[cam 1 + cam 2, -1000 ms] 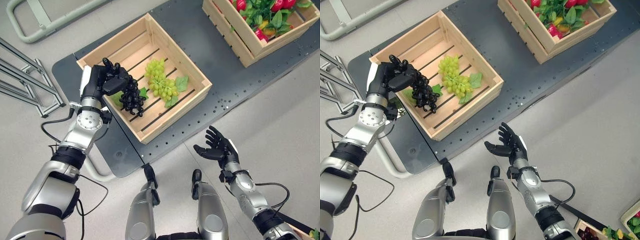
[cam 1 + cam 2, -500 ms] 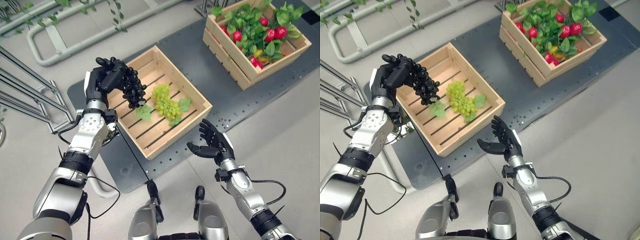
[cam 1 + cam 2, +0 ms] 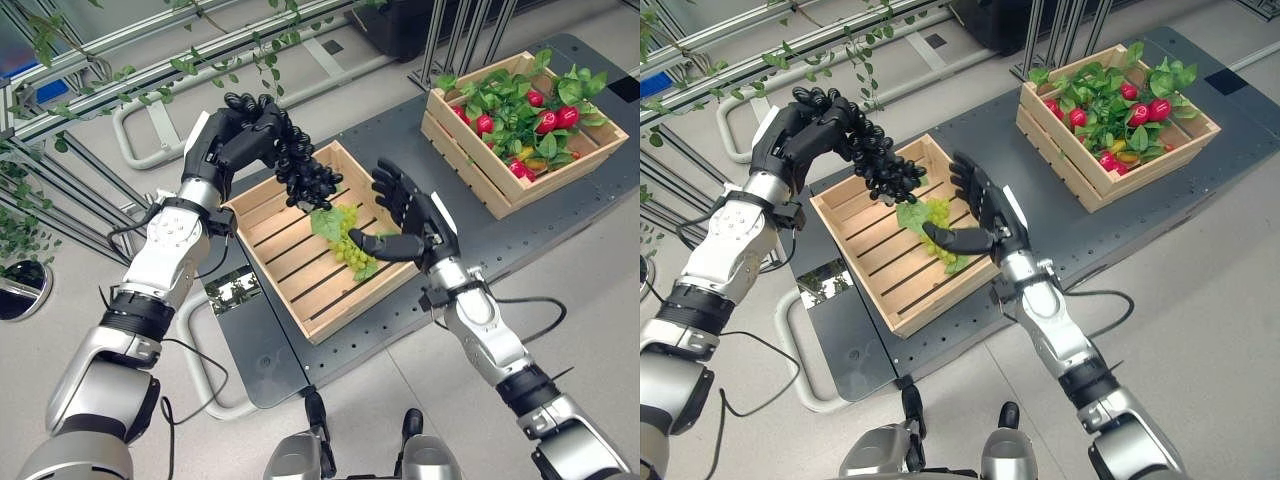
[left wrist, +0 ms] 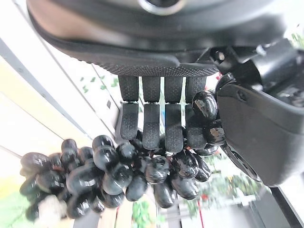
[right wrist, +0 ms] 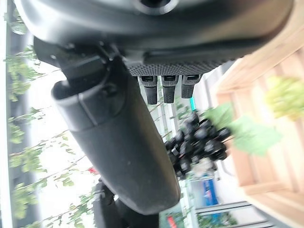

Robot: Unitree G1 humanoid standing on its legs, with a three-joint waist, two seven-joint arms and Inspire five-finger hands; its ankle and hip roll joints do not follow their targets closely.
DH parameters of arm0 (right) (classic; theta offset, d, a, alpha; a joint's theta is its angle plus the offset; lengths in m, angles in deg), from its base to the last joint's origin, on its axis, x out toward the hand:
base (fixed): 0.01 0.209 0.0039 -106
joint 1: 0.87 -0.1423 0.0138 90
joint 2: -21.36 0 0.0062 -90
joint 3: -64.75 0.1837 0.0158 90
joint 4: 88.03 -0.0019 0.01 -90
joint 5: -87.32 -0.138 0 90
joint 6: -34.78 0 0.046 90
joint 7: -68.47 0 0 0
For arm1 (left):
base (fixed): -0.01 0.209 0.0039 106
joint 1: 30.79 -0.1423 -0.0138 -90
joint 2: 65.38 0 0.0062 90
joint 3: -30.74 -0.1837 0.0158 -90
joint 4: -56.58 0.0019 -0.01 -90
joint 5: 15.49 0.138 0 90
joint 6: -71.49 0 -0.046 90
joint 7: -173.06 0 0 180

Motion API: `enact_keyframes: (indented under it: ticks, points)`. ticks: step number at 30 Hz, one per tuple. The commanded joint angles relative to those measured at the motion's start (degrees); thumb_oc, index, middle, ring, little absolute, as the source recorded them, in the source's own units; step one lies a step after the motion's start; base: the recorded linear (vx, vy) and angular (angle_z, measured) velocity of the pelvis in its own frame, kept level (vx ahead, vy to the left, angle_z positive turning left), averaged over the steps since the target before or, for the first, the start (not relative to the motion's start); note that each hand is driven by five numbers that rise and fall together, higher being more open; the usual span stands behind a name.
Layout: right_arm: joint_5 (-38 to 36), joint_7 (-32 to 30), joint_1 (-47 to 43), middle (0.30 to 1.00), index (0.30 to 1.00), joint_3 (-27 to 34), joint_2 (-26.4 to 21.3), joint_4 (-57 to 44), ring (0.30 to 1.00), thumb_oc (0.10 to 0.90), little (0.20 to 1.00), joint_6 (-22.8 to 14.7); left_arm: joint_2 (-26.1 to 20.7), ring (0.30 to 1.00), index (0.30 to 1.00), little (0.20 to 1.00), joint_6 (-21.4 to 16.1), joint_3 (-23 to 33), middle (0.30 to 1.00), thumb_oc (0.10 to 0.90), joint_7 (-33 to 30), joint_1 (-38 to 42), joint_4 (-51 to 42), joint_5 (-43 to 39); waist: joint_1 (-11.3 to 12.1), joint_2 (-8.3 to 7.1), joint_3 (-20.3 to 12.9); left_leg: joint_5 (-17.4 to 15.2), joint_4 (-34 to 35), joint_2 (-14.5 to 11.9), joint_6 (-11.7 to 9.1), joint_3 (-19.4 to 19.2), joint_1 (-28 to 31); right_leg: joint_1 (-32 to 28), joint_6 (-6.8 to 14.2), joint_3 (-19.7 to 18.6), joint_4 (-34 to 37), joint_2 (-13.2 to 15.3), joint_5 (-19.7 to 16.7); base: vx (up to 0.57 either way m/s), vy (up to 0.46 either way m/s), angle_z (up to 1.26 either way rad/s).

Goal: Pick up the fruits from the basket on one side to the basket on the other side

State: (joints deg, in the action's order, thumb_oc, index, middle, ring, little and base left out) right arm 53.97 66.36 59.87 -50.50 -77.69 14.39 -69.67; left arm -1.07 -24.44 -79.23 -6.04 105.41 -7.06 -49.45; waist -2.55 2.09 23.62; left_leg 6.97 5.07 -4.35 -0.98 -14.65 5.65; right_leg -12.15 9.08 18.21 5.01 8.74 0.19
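The left hand point(image 3: 232, 140) is raised over the far-left corner of the near wooden crate point(image 3: 300, 305), at roughly 10 o'clock from the crate's centre, with its fingers point(image 4: 152, 118) and thumb curled round the top of a bunch of black grapes point(image 3: 303, 175). The bunch hangs clear of the crate, and a green leaf point(image 3: 326, 222) lies in the crate. In the left wrist view the grapes point(image 4: 109, 173) sit bunched under the closed fingers and against the thumb. The right hand point(image 3: 412, 222) is held up just beside the bunch, at about 3 o'clock from it, palm turned toward the grapes, fingers straight and spread, thumb pointing toward the leaf; it is not touching the fruit. The right wrist view shows the black bunch point(image 5: 197, 145) past this hand's extended fingers. A bunch of green grapes point(image 3: 352, 250) lies on the slatted floor of the near crate, partly hidden behind the right hand. The second wooden crate point(image 3: 470, 165) stands well apart at 2 o'clock on the same dark platform point(image 3: 560, 215), loaded with red fruit point(image 3: 545, 120) among green leaves.
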Motion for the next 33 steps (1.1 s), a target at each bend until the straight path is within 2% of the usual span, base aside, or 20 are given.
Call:
enact_keyframes:
  ticks: [1, 10, 17, 25, 33]
  points:
    - [-6.55, 4.04, 0.15, 0.9, 0.9, -3.49, 3.05, -2.46, 0.9, 0.8, 0.9, -1.3, -0.48, 0.3, 0.3, 0.3, -6.09, -2.25, 0.3, 0.4, 0.88, 7.62, 1.09, -0.16, 2.14, 1.91, -18.56, -9.4, -0.07, 0.26, -2.91, 1.49, 3.29, 0.31, -2.64, 3.93, -0.01, 0.84, 1.95, 0.03, -0.047, 0.01]
    - [-4.92, 0.14, -8.67, 0.9, 0.9, -5.01, 5.87, -1.76, 0.9, 0.8, 0.9, 3.17, 1.54, 0.3, 0.3, 0.3, -4.43, -6.46, 0.3, 0.4, 3.93, 11.66, -0.69, 0.6, 3.76, 1.72, -20.07, -9.75, -0.07, -0.02, -3.3, 3.13, 3.88, -1.07, -2.84, 4.82, -0.01, 0.37, 2.89, 0.01, -0.041, 0.09]
    - [-7.17, 3.39, -10.57, 0.9, 0.9, -7.21, 6.69, -0.47, 0.9, 0.8, 0.9, 6.79, 3.61, 0.3, 0.3, 0.3, -3.95, -8.21, 0.3, 0.4, 5.34, 13.12, -4.46, -1.08, 4.5, 1.15, -20.7, -9.59, -0.07, -0.19, -3.4, 4.0, 3.67, -1.23, -2.95, 5.01, -0.01, 0.15, 3.02, 0.0, -0.003, 0.01]
    - [-13.23, 5.72, -11.32, 0.9, 0.9, -7.8, 8.5, 0.54, 0.9, 0.8, 0.9, 6.04, 5.45, 0.3, 0.3, 0.3, -2.44, -9.58, 0.3, 0.4, 6.78, 13.19, -7.78, -0.72, 5.0, 0.54, -20.71, -9.51, -0.07, -0.39, -3.52, 4.25, 3.48, -1.12, -2.87, 5.13, -0.01, 0.12, 2.98, 0.0, 0.0, 0.0]
    - [-15.4, 5.62, -11.03, 0.9, 0.9, -8.38, 9.58, 3.02, 0.9, 0.8, 0.9, 6.64, 6.8, 0.3, 0.3, 0.3, -2.34, -10.05, 0.3, 0.4, 8.57, 13.0, -9.33, -3.6, 5.22, 0.21, -21.07, -9.5, -0.07, -0.56, -3.55, 4.3, 3.52, -1.11, -2.71, 5.21, -0.01, 0.23, 2.87, 0.0, 0.0, 0.0]
